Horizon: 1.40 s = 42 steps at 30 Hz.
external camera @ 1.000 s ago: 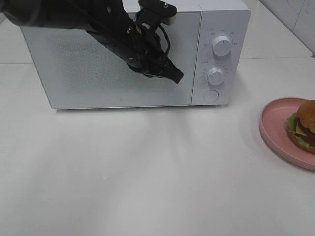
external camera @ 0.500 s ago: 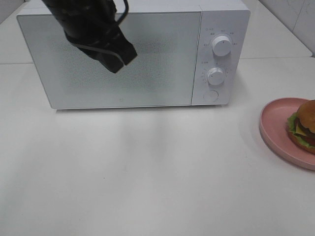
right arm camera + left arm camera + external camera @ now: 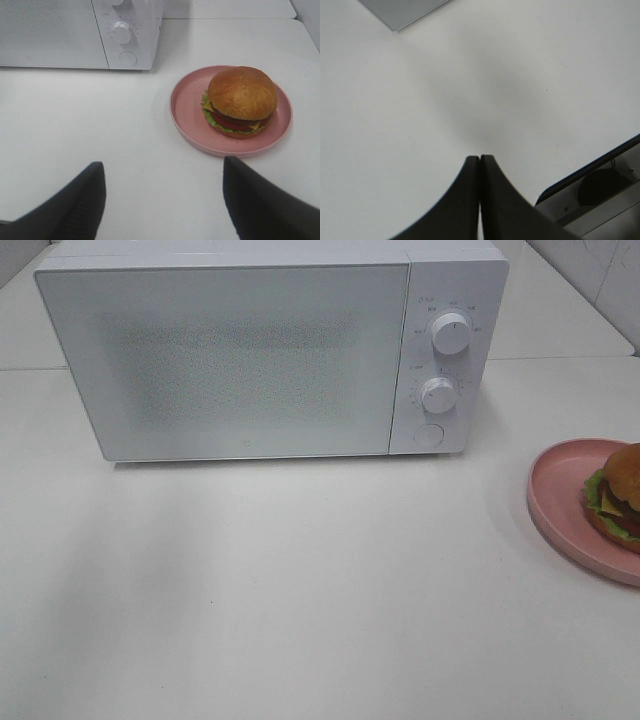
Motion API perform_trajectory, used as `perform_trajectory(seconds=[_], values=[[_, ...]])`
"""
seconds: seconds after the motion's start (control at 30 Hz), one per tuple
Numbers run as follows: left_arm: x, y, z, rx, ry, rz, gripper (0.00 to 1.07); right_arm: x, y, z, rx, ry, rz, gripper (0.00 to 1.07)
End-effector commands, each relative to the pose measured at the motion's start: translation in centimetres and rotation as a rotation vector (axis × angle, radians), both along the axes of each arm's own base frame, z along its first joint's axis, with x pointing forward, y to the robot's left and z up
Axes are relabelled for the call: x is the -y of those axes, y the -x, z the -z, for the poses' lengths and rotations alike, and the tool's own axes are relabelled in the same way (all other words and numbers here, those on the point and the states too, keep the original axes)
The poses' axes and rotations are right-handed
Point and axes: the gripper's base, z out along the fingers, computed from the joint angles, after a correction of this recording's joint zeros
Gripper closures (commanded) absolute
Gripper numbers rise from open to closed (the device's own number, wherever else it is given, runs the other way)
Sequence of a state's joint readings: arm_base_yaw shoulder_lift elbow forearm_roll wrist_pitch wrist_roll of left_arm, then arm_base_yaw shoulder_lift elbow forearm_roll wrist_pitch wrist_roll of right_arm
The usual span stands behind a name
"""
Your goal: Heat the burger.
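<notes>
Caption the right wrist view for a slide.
Open right gripper facing the burger on its pink plate, beside the closed microwave.

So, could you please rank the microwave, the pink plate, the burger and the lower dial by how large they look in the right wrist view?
1. Microwave, though cut off by the frame
2. Plate
3. Burger
4. Lower dial
</notes>
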State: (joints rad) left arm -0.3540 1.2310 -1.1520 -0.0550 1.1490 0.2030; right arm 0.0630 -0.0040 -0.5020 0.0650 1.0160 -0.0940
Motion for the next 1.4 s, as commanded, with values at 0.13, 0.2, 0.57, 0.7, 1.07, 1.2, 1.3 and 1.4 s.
perform_trajectory(seconds=[0.13,0.2,0.57,0.7,1.07,1.2,1.3,1.4], values=[[-3.0,8.0,-0.6,0.099,0.074,-0.039,1.06,0.1,0.3,-0.1,0.041,0.006,0.005,0.43],[-3.7,10.2,-0.2,0.126,0.096,-0.037,1.06,0.1,0.3,-0.1,0.041,0.006,0.005,0.43],[-7.0,19.8,2.0,0.411,0.209,-0.023,1.06,0.1,0.3,-0.1,0.041,0.006,0.005,0.43],[-7.6,21.5,3.3,0.471,0.232,-0.021,1.06,0.1,0.3,-0.1,0.041,0.006,0.005,0.43],[-6.9,21.6,6.3,0.575,0.278,0.08,1.06,0.1,0.3,-0.1,0.041,0.006,0.004,0.43],[-7.0,21.6,6.4,0.572,0.275,0.074,1.06,0.1,0.3,-0.1,0.041,0.005,0.005,0.43],[-7.0,21.6,6.4,0.573,0.275,0.074,1.06,0.0,0.3,-0.1,0.041,0.004,0.004,0.43],[-7.0,21.6,6.4,0.573,0.275,0.075,1.06,0.0,0.3,-0.1,0.041,0.004,0.004,0.43]])
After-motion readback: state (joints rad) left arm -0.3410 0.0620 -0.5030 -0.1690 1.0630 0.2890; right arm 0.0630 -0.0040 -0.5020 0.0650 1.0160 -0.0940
